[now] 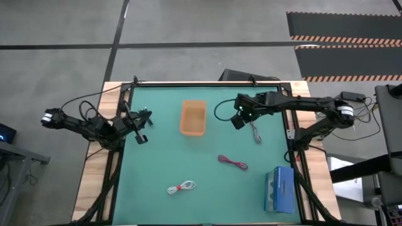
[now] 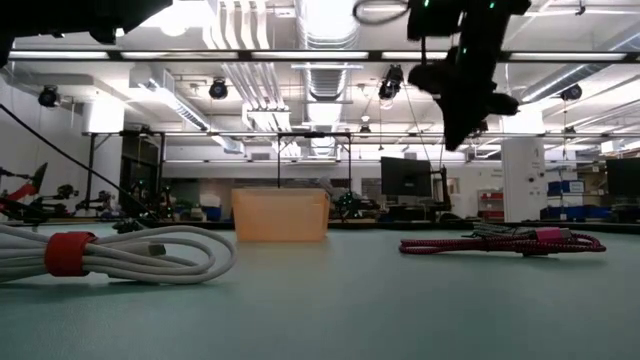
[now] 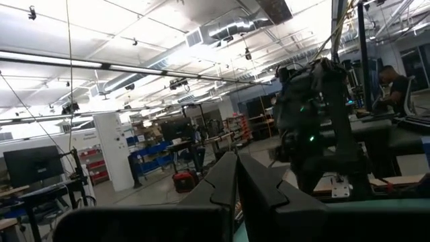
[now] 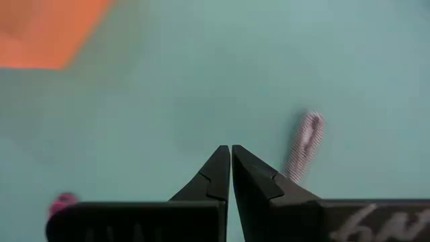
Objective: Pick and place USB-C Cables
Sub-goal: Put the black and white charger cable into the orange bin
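High view: orange bin [image 1: 193, 118] holds no visible cable. Grey cable [image 1: 255, 132], dark red cable [image 1: 232, 162] and white cable [image 1: 181, 187] lie on table [image 1: 163, 157]. Right gripper [image 1: 238, 120] and left gripper [image 1: 142, 137]: fingers together, empty.

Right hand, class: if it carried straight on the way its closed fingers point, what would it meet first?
The right hand, shut and empty, points down at the bare green table mat. It would probably meet that first, with the grey coiled cable just beside its line.
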Controlling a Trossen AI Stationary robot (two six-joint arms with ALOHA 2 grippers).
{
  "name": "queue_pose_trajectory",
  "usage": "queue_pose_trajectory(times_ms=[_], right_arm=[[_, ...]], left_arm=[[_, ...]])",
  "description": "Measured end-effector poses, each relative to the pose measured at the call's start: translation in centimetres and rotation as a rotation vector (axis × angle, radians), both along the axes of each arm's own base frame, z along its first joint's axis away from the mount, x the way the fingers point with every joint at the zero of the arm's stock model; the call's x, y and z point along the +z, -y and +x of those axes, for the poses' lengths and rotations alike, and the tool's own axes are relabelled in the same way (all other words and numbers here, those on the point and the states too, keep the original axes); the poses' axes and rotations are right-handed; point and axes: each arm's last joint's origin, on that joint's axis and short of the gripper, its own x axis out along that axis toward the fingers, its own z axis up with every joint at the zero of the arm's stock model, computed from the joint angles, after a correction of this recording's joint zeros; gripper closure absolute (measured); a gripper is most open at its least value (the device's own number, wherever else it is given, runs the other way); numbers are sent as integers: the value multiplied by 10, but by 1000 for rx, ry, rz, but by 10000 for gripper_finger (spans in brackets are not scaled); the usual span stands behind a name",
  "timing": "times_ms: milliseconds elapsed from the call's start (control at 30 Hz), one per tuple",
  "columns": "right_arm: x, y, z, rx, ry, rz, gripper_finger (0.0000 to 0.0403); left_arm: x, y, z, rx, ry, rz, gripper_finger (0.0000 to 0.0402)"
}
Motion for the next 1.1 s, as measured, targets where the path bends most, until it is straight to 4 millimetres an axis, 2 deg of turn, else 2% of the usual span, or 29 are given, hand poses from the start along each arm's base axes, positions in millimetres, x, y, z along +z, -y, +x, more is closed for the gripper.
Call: queue_pose_trajectory(times_ms=[267,433,667,767,1100], right_arm=[[-29,24,-22,-60,-92,101,394],[-36,29,-35,-106,-103,110,394],[-39,31,-35,-131,-81,138,385],[-41,31,-34,-147,-85,150,356],[-57,30,-36,-231,-144,171,219]], left_arm=[[-1,0,2,0,-12,3,402],[-2,1,3,-1,-17,5,402],[-2,1,3,0,-18,5,402],[-2,1,3,-1,-19,6,402],[-2,1,3,-1,-23,7,402]])
